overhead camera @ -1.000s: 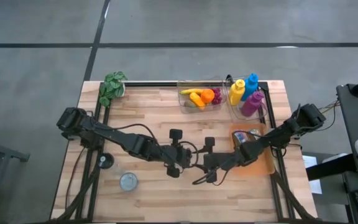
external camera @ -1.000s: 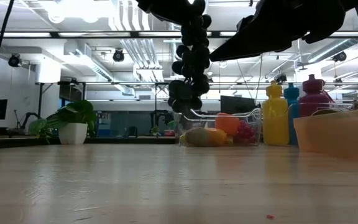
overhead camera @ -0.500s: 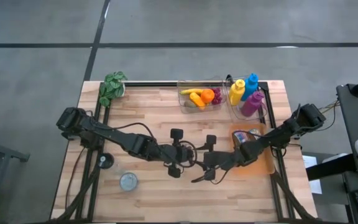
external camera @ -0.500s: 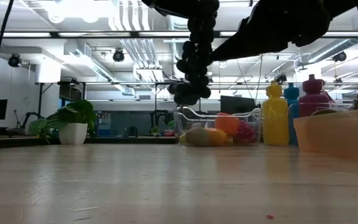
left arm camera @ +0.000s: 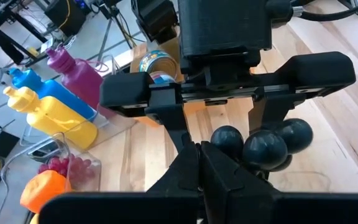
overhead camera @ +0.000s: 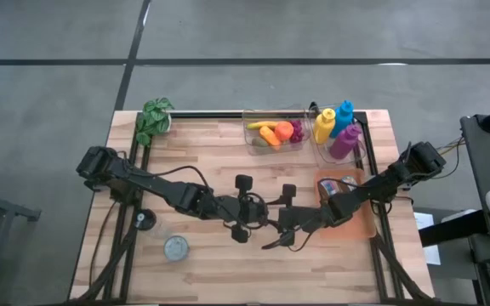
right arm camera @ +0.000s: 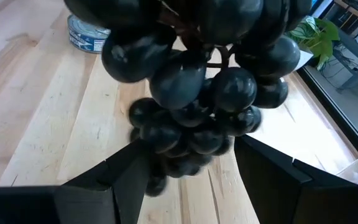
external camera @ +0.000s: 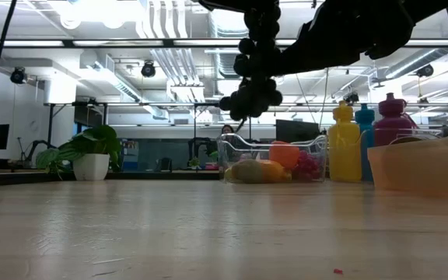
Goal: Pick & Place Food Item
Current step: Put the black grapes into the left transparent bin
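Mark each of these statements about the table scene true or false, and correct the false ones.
1. The bunch of dark grapes hangs clear of the table. True.
2. The left end effector is open. False: it is shut on the grape stem.
3. The right end effector has open fingers on either side of the grapes. True.
4. The potted plant stands in the orange bin. False: it stands at the table's far left corner.

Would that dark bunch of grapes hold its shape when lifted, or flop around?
Probably flops: the grapes hang in a loose cluster below the left claw, clear of the table. The round berries look apt to roll if any drop off.
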Robot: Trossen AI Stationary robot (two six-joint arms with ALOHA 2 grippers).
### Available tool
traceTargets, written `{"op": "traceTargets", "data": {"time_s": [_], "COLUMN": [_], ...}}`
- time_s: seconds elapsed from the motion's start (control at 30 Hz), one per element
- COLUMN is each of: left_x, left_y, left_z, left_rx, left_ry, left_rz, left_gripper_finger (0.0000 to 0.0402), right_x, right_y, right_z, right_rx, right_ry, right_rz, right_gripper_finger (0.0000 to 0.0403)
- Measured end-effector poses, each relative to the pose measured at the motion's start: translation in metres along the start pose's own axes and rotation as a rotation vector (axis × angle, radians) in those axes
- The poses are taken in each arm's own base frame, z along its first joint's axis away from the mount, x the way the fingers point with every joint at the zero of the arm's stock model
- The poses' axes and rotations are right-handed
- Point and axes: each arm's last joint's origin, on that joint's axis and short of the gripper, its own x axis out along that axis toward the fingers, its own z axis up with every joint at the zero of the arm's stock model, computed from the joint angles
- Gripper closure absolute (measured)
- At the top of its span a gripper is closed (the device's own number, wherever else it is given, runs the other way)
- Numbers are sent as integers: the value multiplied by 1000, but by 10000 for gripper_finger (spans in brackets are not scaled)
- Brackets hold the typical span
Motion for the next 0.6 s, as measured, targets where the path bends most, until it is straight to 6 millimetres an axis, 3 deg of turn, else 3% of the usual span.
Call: {"op": "traceTargets", "data": {"time_s": [0.6], "left_x": [0], "left_y": [0], "left_z": [0], "left_rx": [0], "left_ry": [-2], "left_rz": [0], "left_gripper_finger": [399], "right_x": [0], "right_y": [0], "right_z": [2], "right_rx": [8], "right_ry": [-18], "right_rz": [11], "right_gripper_finger": [181]}}
